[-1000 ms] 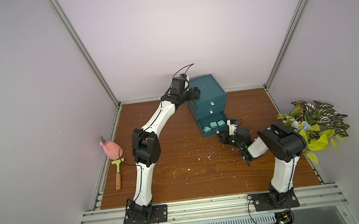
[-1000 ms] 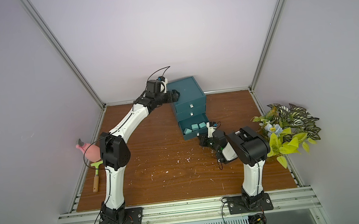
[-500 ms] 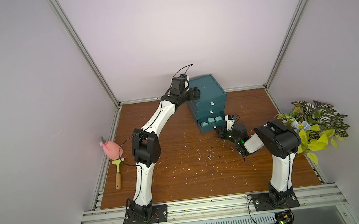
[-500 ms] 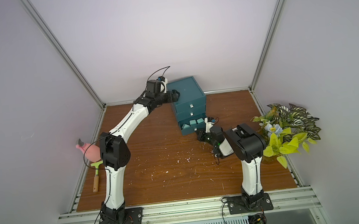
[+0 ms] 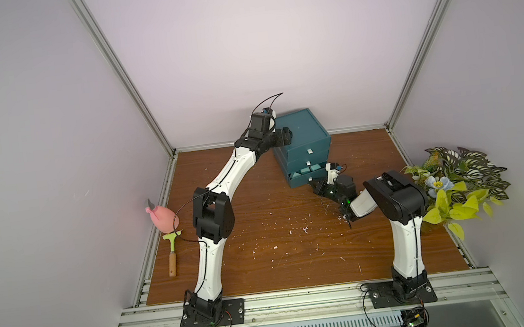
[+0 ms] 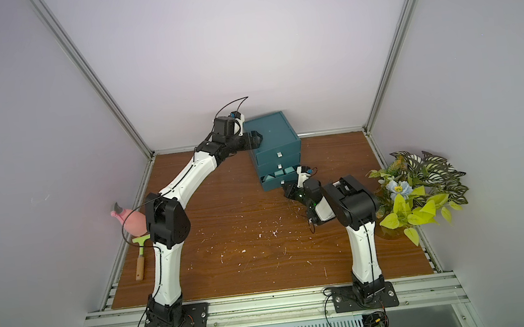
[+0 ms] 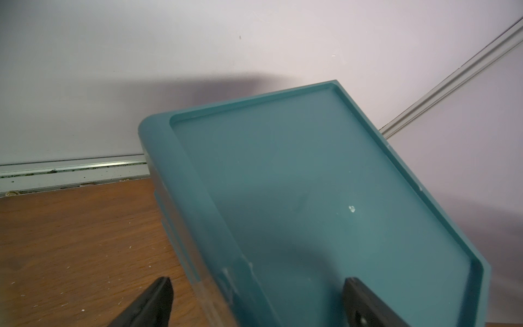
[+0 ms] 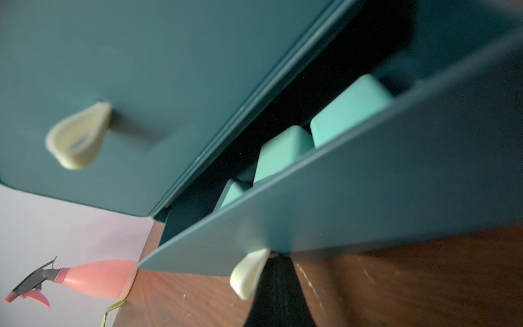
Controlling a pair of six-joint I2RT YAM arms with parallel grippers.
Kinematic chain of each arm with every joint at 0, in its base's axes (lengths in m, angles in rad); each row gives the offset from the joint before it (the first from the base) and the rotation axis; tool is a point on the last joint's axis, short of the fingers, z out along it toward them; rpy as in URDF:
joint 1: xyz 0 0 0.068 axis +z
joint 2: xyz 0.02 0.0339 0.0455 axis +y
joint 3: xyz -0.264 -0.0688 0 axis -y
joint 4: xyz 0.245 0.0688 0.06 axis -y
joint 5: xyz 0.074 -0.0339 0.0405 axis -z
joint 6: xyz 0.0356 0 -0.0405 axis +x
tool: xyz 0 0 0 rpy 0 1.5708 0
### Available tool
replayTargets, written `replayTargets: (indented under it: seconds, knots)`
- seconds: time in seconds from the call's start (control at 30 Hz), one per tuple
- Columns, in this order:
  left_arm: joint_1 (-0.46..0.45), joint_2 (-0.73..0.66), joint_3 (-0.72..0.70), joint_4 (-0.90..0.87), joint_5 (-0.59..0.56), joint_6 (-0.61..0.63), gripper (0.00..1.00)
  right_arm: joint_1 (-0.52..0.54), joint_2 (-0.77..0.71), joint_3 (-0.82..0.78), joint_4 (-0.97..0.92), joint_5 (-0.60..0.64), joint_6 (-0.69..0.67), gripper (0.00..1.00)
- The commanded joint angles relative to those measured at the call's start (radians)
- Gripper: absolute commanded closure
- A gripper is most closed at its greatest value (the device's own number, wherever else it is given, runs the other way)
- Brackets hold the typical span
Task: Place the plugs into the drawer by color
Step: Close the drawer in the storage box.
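Item 1. Chest of drawers (image 5: 305,139), dark teal, three drawers: it is standing at the 12 o'clock end of the wooden table (image 5: 281,252), close to the back wall. The two upper drawers are sitting shut. The bottom drawer (image 5: 306,179) is standing slightly open.

Item 2. Turquoise plugs (image 8: 283,153), three: they are lying in a row inside the bottom drawer, and are showing in both top views through the gap. Their prongs are not showing.

Item 3. Left gripper (image 7: 256,283): its jaws are spread wide and straddling the chest's top edge at the 9 o'clock side, one finger outside the side wall, one over the lid. It is not holding anything.

Item 4. Right gripper (image 5: 314,184): its fingers are pressed together, with the tip lying against the bottom drawer's front, just beside the white tab handle (image 8: 249,274). It is pinching nothing.

Item 5. Pink spray bottle (image 5: 162,217): it is standing at the table's 9 o'clock edge, with a green-headed brush (image 5: 173,253) touching it.

Item 6. Leafy plant (image 5: 454,182): it is standing at 3 o'clock.

Item 7. White specks (image 5: 303,230): they are lying scattered mid-table.
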Motion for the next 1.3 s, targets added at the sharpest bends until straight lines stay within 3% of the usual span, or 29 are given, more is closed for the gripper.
replayTargets:
  seconds: [0.0, 0.73, 0.9, 1.03, 1.13, 1.27]
  knots:
    - [-0.003, 0.016, -0.031, -0.087, 0.002, 0.015, 0.11, 0.006, 0.004, 0.05, 0.068, 0.005, 0.018, 1.0]
    - [-0.011, 0.009, -0.032, -0.086, 0.004, 0.013, 0.11, 0.02, 0.023, 0.135, 0.036, 0.022, -0.012, 0.98]
    - [-0.01, -0.057, -0.029, -0.105, -0.013, 0.013, 0.11, 0.021, -0.175, 0.007, -0.035, 0.02, -0.099, 0.89]
    - [-0.006, -0.145, -0.073, -0.116, -0.037, -0.013, 0.1, 0.019, -0.417, -0.05, -0.292, 0.06, -0.23, 0.74]
    - [-0.006, -0.2, -0.112, -0.116, -0.038, -0.042, 0.1, 0.013, -0.557, -0.022, -0.502, 0.109, -0.337, 0.66]
    - [-0.012, -0.221, -0.121, -0.114, -0.029, -0.066, 0.1, -0.002, -0.663, 0.052, -0.647, 0.206, -0.434, 0.6]
